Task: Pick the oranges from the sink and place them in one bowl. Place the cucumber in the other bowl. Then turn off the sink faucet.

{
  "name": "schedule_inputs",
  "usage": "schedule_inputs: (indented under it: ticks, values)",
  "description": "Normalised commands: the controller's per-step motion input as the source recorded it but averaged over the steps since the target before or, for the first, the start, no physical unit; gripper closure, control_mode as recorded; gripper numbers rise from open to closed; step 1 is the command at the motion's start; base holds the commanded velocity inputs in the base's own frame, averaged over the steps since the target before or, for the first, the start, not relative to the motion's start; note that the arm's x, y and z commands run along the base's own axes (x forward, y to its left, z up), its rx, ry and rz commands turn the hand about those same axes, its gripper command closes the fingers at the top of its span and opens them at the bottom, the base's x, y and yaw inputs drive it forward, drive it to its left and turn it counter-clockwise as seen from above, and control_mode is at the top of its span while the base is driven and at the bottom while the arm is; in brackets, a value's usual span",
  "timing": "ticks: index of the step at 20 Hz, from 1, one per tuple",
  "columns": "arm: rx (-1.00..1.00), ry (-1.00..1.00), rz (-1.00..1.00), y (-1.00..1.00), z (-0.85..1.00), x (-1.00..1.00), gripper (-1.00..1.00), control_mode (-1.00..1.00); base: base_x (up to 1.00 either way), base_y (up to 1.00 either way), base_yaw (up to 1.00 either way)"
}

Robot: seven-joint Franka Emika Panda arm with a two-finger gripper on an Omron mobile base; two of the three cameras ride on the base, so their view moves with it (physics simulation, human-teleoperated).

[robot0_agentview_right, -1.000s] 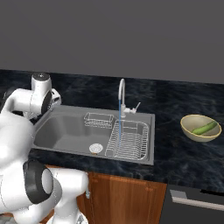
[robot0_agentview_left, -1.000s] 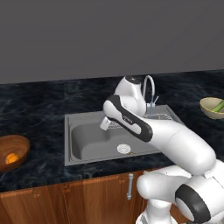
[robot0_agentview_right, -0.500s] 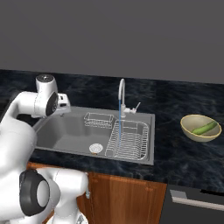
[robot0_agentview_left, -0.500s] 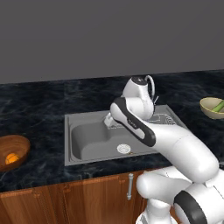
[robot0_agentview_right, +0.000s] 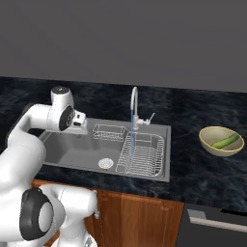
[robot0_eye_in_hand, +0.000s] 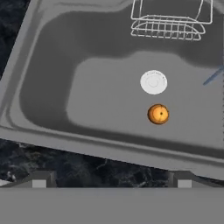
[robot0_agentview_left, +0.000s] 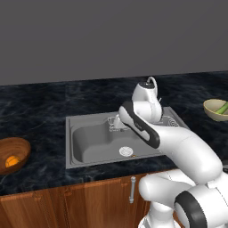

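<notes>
Steel sink [robot0_eye_in_hand: 52,109] cradles a round glossy orange [robot0_eye_in_hand: 158,114]; end effector [robot0_eye_in_hand: 111,179] spread wide.

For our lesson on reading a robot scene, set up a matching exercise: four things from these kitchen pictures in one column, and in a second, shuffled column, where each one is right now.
Things
1. orange on grey steel
2. cucumber
3. orange on wood
4. wire basket

Places
A. in the brown wooden bowl on the counter
B. at the back of the sink, beside the faucet
C. on the sink floor, close to the round drain
D. in the olive-yellow bowl

Pairs: 1-C, 2-D, 3-A, 4-B
</notes>
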Motion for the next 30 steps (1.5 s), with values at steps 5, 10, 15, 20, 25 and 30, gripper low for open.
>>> schedule_inputs:
  ticks: [5, 10, 15, 20, 25, 30]
  values:
    - [0.02, 0.05, -0.23, -0.24, -0.29, 0.00, -1.00, -1.00, 0.00, 0.00, 0.00]
    - [0.02, 0.00, -0.08, 0.00, -0.09, 0.00, -1.00, -1.00, 0.00, 0.00, 0.00]
    - [0.00, 0.00, -0.01, 0.00, -0.01, 0.00, -1.00, -1.00, 0.00, 0.00, 0.00]
    - [0.00, 0.00, 0.00, 0.00, 0.00, 0.00, -1.00, -1.00, 0.00, 0.00, 0.00]
    - [0.00, 0.00, 0.00, 0.00, -0.06, 0.04, -1.00, -1.00, 0.00, 0.00, 0.00]
    - [0.00, 0.00, 0.00, 0.00, -0.07, 0.19, -1.00, -1.00, 0.00, 0.00, 0.00]
